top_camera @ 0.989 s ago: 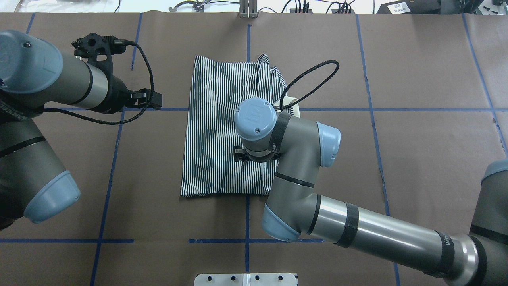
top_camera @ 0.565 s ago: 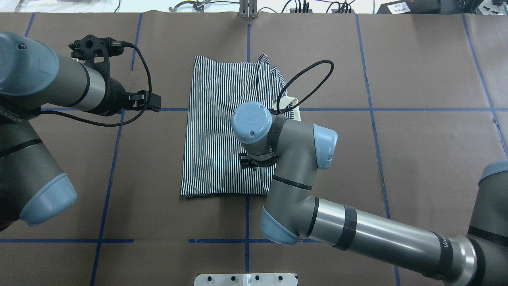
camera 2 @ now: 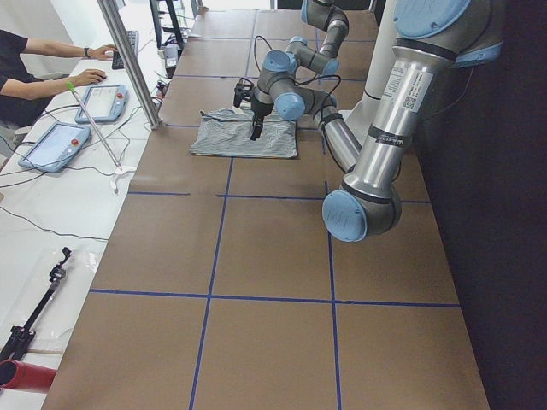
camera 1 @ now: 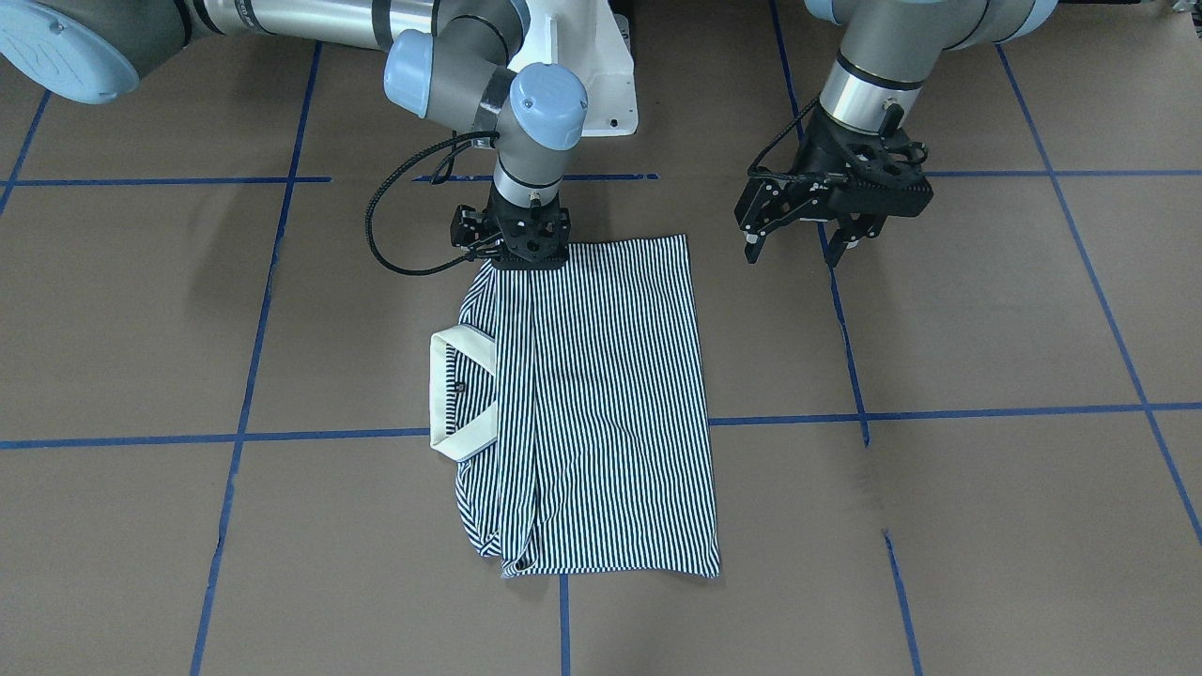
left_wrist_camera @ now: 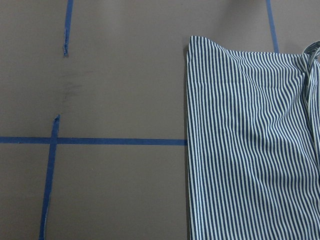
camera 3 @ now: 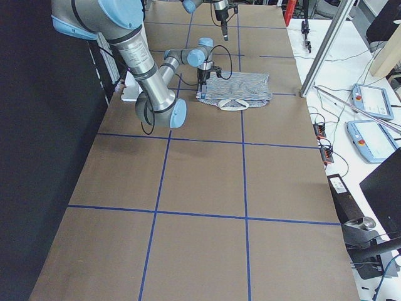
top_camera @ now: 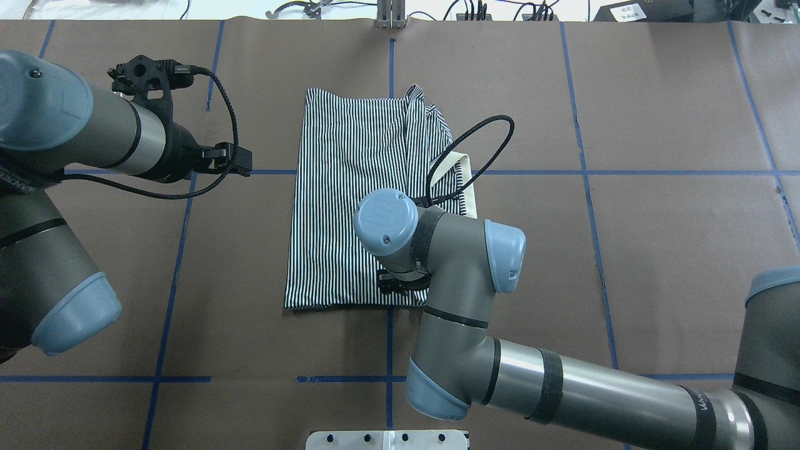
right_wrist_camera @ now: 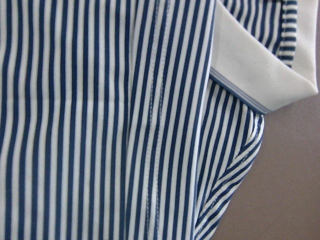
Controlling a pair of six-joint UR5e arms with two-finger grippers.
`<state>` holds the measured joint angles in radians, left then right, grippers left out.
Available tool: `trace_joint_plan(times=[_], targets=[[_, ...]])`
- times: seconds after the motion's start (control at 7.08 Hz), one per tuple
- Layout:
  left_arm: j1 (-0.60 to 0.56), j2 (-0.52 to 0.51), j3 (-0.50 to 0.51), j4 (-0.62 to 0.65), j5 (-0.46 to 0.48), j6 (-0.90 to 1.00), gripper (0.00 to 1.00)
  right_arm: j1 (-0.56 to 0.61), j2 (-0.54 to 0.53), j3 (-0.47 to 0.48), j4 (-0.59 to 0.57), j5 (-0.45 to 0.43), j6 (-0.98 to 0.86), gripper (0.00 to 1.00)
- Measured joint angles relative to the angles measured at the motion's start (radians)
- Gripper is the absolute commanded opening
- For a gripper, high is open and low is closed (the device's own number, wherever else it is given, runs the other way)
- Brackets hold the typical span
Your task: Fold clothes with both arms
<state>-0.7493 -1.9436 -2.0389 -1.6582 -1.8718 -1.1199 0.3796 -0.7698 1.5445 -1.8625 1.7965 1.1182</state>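
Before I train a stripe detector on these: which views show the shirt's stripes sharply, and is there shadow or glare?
Left wrist view: polo shirt stripes crisp, light even. Right wrist view: very close, slightly soft, stitching legible. Front-facing view: soft shadows on the table, no glare. Side views: shirt too small, stripes blur together.

The shirt (top_camera: 350, 187) lies flat on the table (top_camera: 656, 250). Its collar (camera 1: 439, 394) juts from the shirt's right edge. The right gripper (camera 1: 512, 249) is over the shirt's edge nearest the robot, toward its right side. The left gripper (camera 1: 791, 252) hangs off the shirt's left side, apart from it.
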Motion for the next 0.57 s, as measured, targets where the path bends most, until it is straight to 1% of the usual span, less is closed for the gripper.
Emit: trace_joint_plan(times=[0.57], targets=[[0.005, 0.000, 0.003, -0.001, -0.003, -0.001, 1.00, -0.009, -0.006, -0.006, -0.005, -0.007, -0.012, 1.00]])
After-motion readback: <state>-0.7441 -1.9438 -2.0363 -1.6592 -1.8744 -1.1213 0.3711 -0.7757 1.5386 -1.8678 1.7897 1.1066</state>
